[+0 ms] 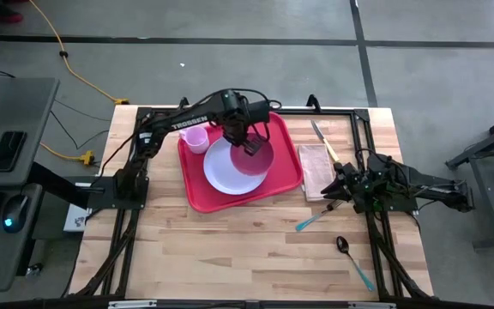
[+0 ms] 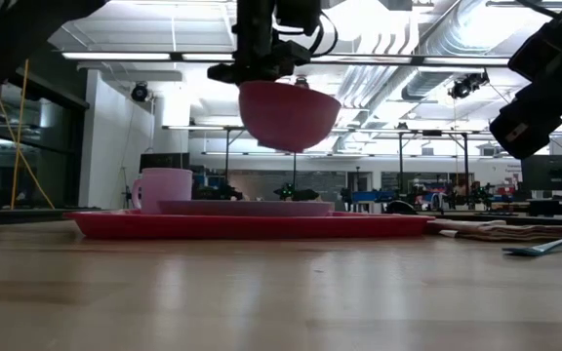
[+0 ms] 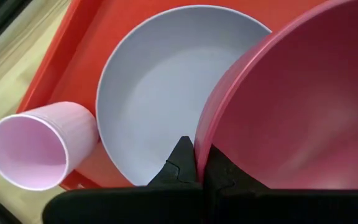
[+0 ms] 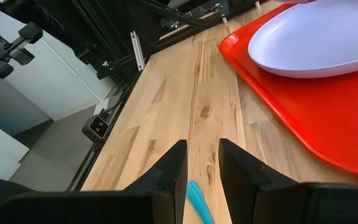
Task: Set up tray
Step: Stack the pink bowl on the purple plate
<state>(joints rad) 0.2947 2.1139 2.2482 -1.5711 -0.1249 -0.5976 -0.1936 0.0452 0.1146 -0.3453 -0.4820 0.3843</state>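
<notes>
- on the left arm's upper link, white letters read "trossen" (image 1: pixel 189 123); no other writing can be read
- near the counter's (image 1: pixel 230 249) far edge lies the red tray (image 1: pixel 197 193), flat on the wood; it carries a lavender plate (image 1: pixel 225 172) and, beside the plate at the tray's far left corner, a pale pink cup (image 1: pixel 196 140); cup and plate look empty
- above the plate's right part hangs a dark pink bowl (image 2: pixel 288 114), lifted clear of the tray; the left hand (image 3: pixel 195 163) is clamped on its rim, one finger inside, one outside; nothing shows inside the bowl
- right of the tray lie a folded cloth (image 1: pixel 316 169) and a knife (image 1: pixel 323 140)
- the right hand (image 4: pixel 202 163) hangs well above the table by the cloth, fingers a little apart, gripping nothing, a teal handle (image 4: pixel 199 200) beneath; a spoon (image 1: pixel 351 258) lies nearer the front
</notes>
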